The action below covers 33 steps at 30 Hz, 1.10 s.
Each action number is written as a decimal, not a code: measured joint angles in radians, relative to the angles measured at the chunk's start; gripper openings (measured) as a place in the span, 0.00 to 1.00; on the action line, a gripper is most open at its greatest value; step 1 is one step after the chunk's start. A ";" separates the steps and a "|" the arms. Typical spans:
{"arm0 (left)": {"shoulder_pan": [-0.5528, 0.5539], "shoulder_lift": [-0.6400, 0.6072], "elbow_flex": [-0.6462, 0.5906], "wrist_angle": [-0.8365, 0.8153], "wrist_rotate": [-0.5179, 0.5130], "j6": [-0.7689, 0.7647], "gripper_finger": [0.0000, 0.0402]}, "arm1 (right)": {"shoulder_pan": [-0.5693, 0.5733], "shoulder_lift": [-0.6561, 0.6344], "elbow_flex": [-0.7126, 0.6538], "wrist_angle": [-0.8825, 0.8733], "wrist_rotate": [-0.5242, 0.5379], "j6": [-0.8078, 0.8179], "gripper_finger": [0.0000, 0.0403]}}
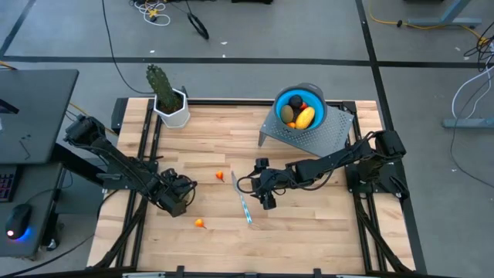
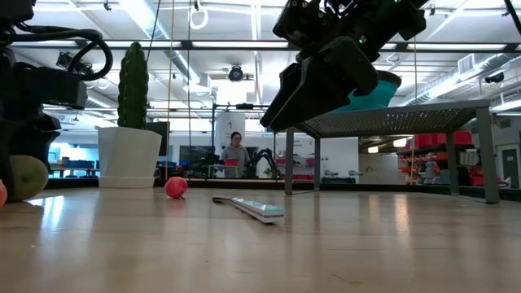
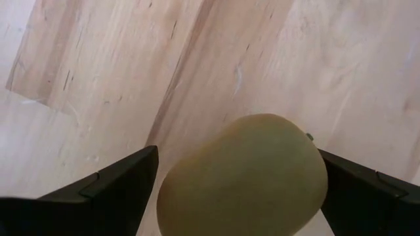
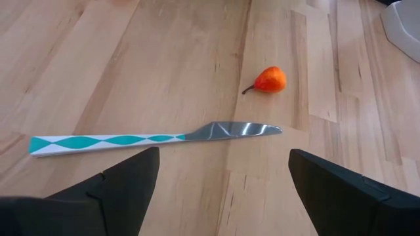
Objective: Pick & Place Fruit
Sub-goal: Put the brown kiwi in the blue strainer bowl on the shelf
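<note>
An olive-brown oval fruit (image 3: 243, 177) lies on the table between the two fingers of my open left gripper (image 1: 179, 194), which points steeply down at the near left. My right gripper (image 1: 264, 197) hangs open above the table's middle, over a slim knife (image 4: 151, 137) with a teal-patterned handle. It holds nothing. One tiny orange fruit (image 1: 220, 175) lies beyond the knife, another (image 1: 200, 223) nearer the front edge. A blue bowl (image 1: 301, 96) holds a yellow, an olive and a dark fruit. My left gripper stands with one finger (image 3: 125, 187) on each side of the oval fruit's long body (image 3: 197, 177), coming from above. The fruit rests on the wood (image 2: 26, 177). I cannot tell whether the fingers touch it.
The bowl stands on a perforated metal stand (image 1: 324, 135) at the far right. A green cactus in a white pot (image 1: 170, 104) stands at the far left. Bare wood lies in front of the knife (image 1: 244, 205). A person shows far off in the room (image 2: 236, 150).
</note>
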 joint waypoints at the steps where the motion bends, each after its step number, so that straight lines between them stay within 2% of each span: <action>1: 0.000 0.000 0.000 0.000 0.000 0.000 0.95 | 0.000 0.000 0.000 0.000 0.000 0.000 0.87; 6: 0.000 0.000 0.000 0.000 -0.008 0.000 0.92 | 0.000 0.000 0.000 -0.001 0.001 0.000 0.87; 15: 0.000 0.000 0.000 0.000 -0.005 -0.001 0.78 | 0.000 0.000 0.000 -0.005 0.002 0.000 0.87; 21: 0.000 0.000 0.000 0.009 -0.009 -0.075 0.81 | 0.000 0.000 0.000 -0.005 0.007 0.000 0.87; 25: 0.000 0.000 0.000 0.025 -0.054 -0.173 0.80 | 0.000 0.000 0.000 -0.004 0.007 0.000 0.87; 33: 0.005 0.000 0.060 0.028 -0.086 -0.173 0.77 | -0.006 0.000 0.000 -0.002 0.006 0.000 0.87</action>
